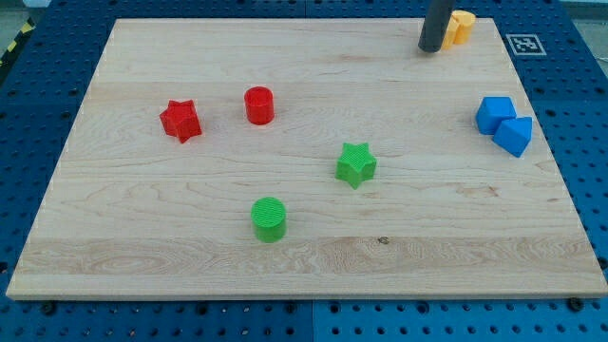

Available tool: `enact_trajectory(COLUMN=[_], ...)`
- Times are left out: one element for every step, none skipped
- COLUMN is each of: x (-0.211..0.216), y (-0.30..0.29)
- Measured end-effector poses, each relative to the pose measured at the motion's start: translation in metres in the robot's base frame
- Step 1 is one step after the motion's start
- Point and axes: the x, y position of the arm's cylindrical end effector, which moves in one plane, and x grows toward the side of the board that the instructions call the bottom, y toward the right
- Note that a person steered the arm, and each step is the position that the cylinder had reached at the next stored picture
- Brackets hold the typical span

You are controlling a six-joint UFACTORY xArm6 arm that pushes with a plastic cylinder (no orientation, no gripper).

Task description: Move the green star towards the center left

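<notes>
Open worktop (427,218) lies between my tip (431,49) at the view's top right and the green star (355,164). Left of the star the lane is flanked — red cylinder (258,104) and red star (180,121) above, green cylinder (269,219) below. The blue blocks (504,124) sit close together at the right edge.

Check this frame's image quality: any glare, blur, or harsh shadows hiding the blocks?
Camera view: even, soft lighting, no glare on the board; the green star and green cylinder are sharp with faint shadows; my tip, at the view's top right, partly hides the yellow block.
</notes>
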Motion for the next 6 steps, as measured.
enact_trajectory(x=[0.021, 0.032, 0.032, 0.056, 0.085, 0.089], y=[-0.02, -0.033, -0.033, -0.033, -0.033, -0.033])
